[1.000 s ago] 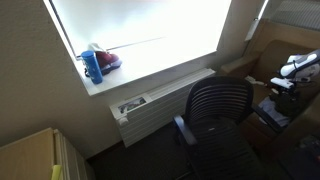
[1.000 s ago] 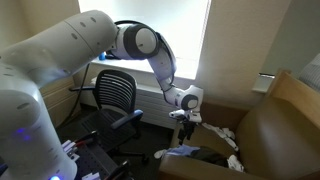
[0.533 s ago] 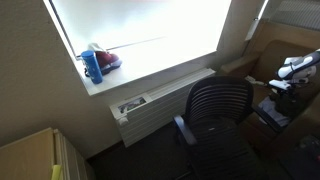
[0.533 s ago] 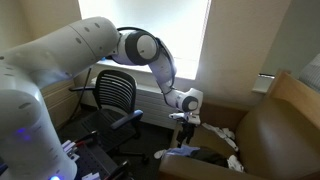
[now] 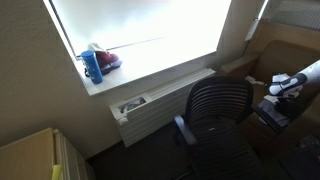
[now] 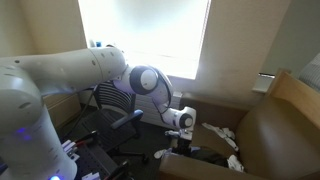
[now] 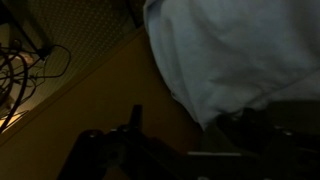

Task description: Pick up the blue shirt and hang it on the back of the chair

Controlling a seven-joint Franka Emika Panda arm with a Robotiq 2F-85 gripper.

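Observation:
The blue shirt fills the upper right of the wrist view as pale rumpled cloth, its lower tip hanging toward my jaws. A bit of it also shows low in an exterior view. My gripper hangs just above it, open, with dark fingers either side of the cloth tip in the wrist view. It also shows at the right edge of an exterior view. The black chair with its slatted backrest stands beside the gripper and shows in both exterior views.
A brown armchair with white cloths stands close on one side. A blue bottle and a red item sit on the window sill. A radiator runs under the window. Cables lie on the floor.
My arm has folded down and the gripper has dropped lower, closer to the shirt. The chair and the shirt have not moved.

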